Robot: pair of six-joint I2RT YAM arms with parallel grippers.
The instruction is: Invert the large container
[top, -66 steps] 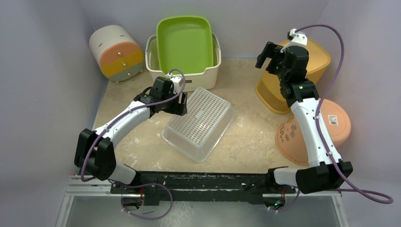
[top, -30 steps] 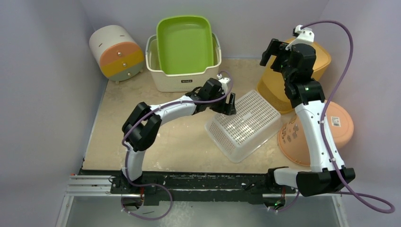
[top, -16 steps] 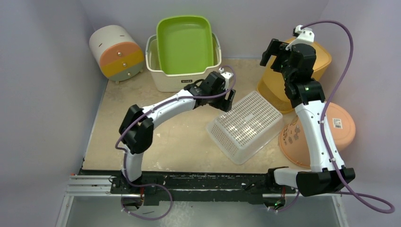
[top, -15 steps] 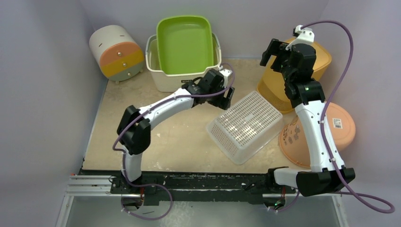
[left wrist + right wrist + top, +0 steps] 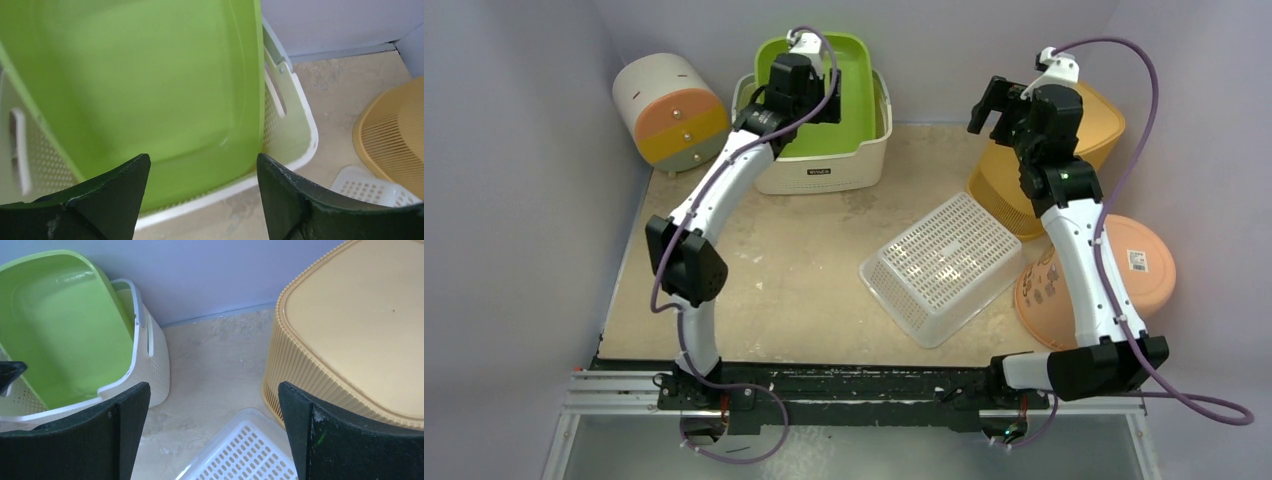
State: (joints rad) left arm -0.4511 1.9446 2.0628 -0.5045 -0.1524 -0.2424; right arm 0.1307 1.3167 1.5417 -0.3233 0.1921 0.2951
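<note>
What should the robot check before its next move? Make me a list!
1. Left gripper open and empty: ok.
2. Left gripper hovers over the green tub: ok.
3. Green tub free to lift: cannot tell; it leans tilted inside the cream basket.
4. Right gripper open and empty, near the yellow basket: ok.
5. White mesh basket lies bottom up, apart from the cream basket: ok.
</note>
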